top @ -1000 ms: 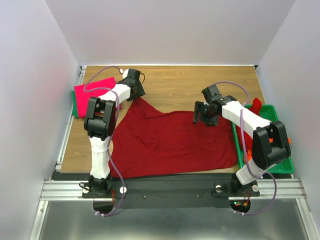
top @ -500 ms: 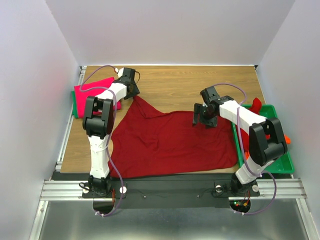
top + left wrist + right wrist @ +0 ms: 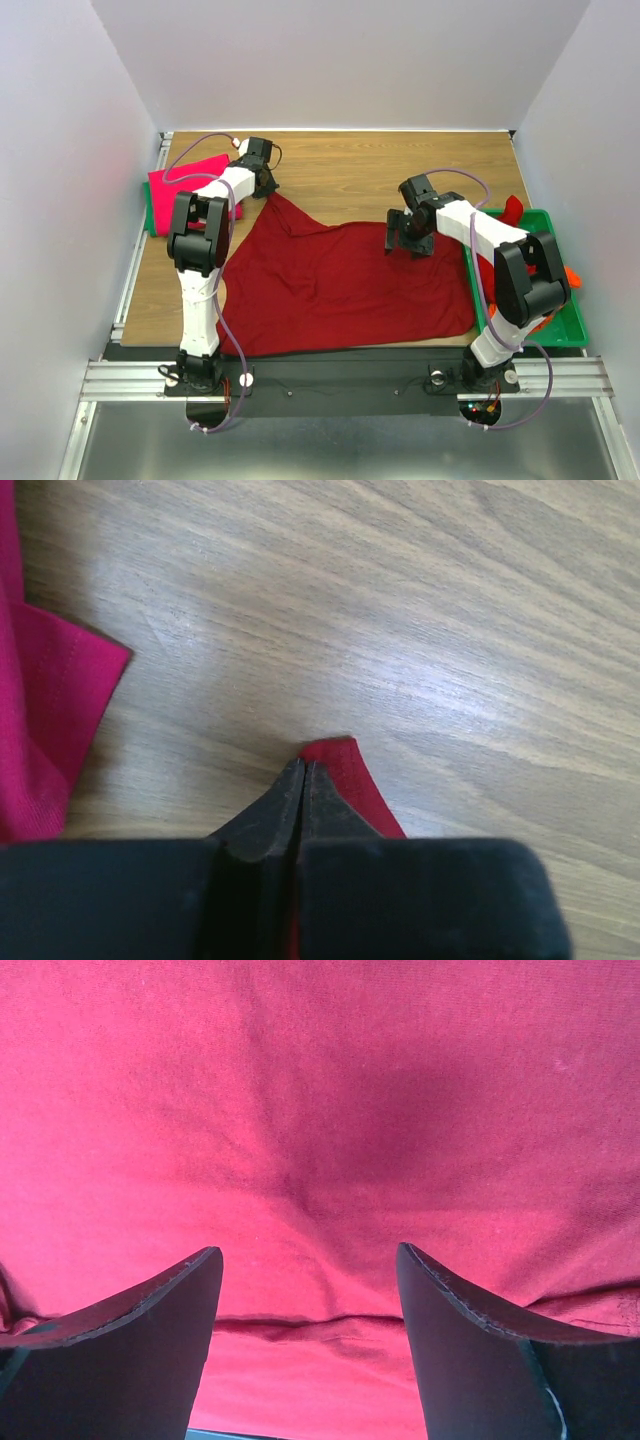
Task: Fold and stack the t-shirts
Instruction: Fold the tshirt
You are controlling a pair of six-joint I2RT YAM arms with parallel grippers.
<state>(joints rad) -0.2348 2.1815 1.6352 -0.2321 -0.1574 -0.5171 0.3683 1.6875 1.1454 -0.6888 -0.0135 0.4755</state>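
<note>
The dark red shirt (image 3: 340, 290) lies spread flat over the middle of the counter (image 3: 380, 170). Its lower hem runs close along the near edge and its body narrows to a peak toward the far left corner.

Along the right edge sits a green tray (image 3: 560, 340), holding red and orange cloth (image 3: 512, 212) that is partly hidden by the right arm.

The right claw (image 3: 408, 240) points down at the shirt's right far part, just beside the tray's inner rim. In the right wrist view the right claw (image 3: 310, 1260) is spread wide, with both fingers over wrinkled red fabric and nothing between them. Whether the tips touch the cloth I cannot tell.

Farther back, the left claw (image 3: 268, 188) is at the shirt's peak. In the left wrist view the left claw (image 3: 302, 770) is pressed closed, pinching that red corner against bare wood.

In the far left corner lies 1 pink shirt (image 3: 190, 180), folded, apart from the red one.
</note>
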